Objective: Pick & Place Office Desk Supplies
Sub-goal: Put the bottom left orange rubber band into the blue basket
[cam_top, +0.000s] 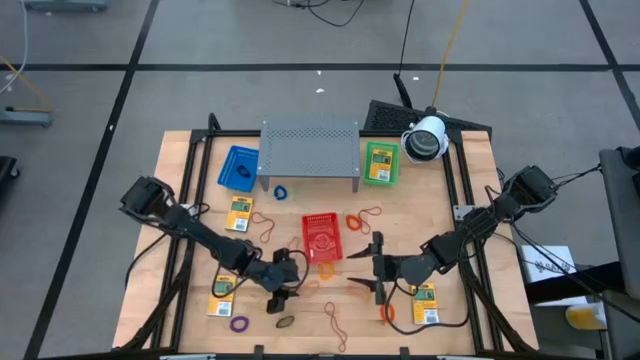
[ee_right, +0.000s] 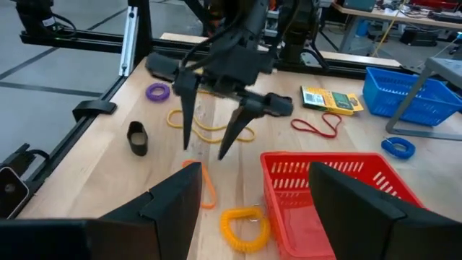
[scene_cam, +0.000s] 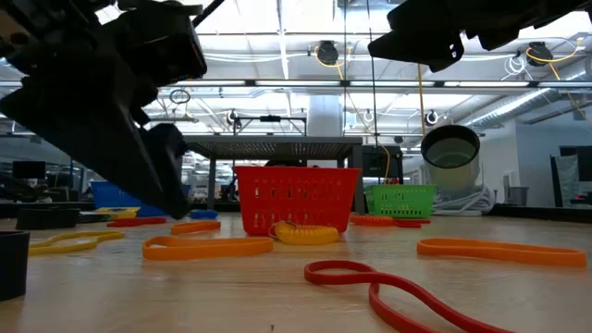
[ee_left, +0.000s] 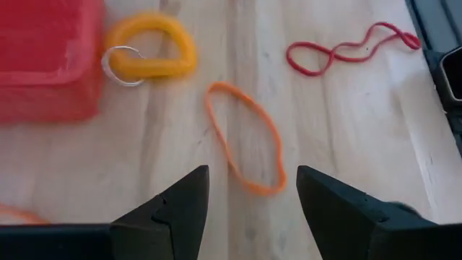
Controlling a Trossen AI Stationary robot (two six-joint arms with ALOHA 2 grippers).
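Observation:
An orange rubber band lies flat on the wood just beyond my left gripper, which hangs open above the table, fingers slanting down, touching nothing. Close by are a yellow coil loop with a key ring, and a red band. My right gripper is open too and hovers higher, near the red basket's near right corner. Yellow-and-green packets lie on the table. Another packet is in the green basket.
A grey perforated rack stands at the far middle, with a blue basket to its left and a green basket to its right. More loose bands lie about: purple, blue, orange. A small black ring stands near the front edge.

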